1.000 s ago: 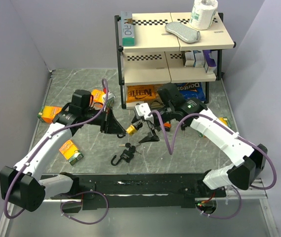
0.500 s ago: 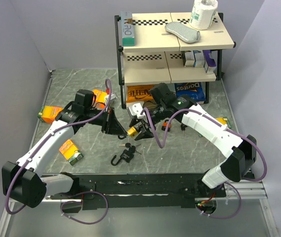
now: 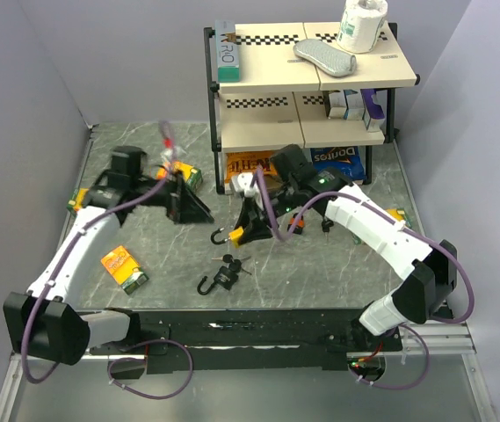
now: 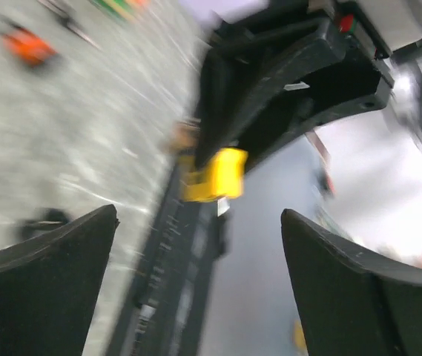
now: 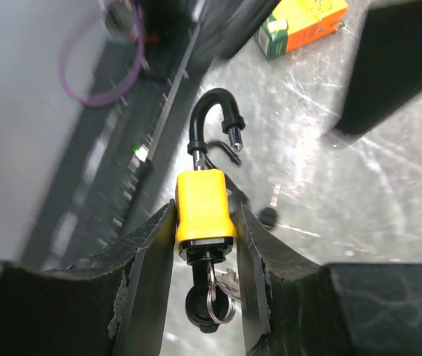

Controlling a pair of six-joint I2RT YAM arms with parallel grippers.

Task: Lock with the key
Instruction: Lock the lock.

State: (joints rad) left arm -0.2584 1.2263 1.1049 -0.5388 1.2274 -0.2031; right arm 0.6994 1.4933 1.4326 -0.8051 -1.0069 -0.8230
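**Two hands, three locks, several keys**

There are two robot arms, and each arm has one hand. There are three locks. One is the yellow lock. Another is a dark lock that lies on the bench, nearer than the yellow one. More than one key can be seen for sure. Four small orange boxes lie on the bench, and some are partly hidden. At the far side stands one shelf with three boards. One paper roll, one long green box and one grey pad sit on the top board. Two chip bags sit at the bottom, one orange and one blue.

The right hand holds the yellow lock. One finger presses on each side of it. The lock is over the middle of the bench, between the two arms and near the front of the shelf.

The lock has a bright yellow body like a small block. A black hook bends out of its top. One end of the hook goes into the body. The other end hangs free beside it, so the lock is open. A key sticks out of the bottom of the lock. It has a black head and a thin metal ring.

The left hand is spread wide and holds nothing. It is to the left of the yellow lock and does not touch it. Its own camera view is blurry.
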